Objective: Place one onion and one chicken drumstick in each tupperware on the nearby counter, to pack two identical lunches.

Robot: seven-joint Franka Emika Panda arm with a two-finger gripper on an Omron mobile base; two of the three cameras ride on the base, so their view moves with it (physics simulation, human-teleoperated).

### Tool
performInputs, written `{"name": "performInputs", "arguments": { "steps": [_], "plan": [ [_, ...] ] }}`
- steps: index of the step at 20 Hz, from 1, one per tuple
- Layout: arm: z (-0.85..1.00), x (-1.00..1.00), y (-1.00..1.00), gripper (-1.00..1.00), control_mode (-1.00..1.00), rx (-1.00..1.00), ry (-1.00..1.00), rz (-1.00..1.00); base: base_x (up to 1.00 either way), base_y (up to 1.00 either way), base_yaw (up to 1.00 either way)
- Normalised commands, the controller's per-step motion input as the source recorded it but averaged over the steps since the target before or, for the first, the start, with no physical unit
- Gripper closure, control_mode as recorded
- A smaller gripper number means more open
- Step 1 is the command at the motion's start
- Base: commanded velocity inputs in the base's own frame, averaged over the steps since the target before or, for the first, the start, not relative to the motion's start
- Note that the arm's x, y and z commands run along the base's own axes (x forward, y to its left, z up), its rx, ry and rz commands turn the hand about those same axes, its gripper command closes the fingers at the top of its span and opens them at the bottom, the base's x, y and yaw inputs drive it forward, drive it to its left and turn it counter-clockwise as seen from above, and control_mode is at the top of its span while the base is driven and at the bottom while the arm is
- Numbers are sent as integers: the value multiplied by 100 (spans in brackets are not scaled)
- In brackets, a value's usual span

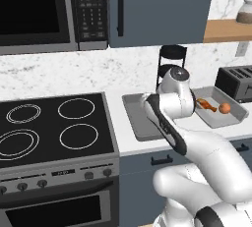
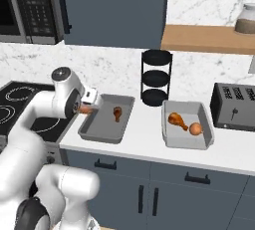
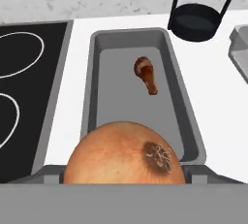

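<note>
Right tray (image 2: 185,137) is packed: drumstick (image 2: 177,120) and onion (image 2: 195,129). Left tray (image 2: 102,132) holds only a drumstick (image 2: 117,113). My jaws grasp the second onion (image 3: 124,153) over its near end, lower frame; I judge only the drop remains.

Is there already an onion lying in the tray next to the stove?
No, that tray holds just a drumstick; the onion is above its near end.

Surface finishes, packing station

The tupperware (image 3: 97,72) looked matt grey plastic; the onion (image 3: 123,155) had smooth papery skin; the counter (image 2: 144,124) was plain white, the shelf (image 2: 209,39) wooden.
</note>
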Motion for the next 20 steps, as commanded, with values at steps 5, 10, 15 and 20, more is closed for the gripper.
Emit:
{"name": "performInputs", "arguments": {
  "steps": [5, 10, 15, 20],
  "plan": [
    [-74, 100, 0, 100, -100, 8, 25, 9, 0, 0, 0],
    [-71, 97, 0, 100, -100, 1, 17, 8, 0, 0, 0],
    [-58, 75, -6, 100, -100, 0, 5, 5, 0, 0, 0],
    [-71, 45, -3, 100, -100, -1, -3, 1, 0, 0, 0]
  ]
}}
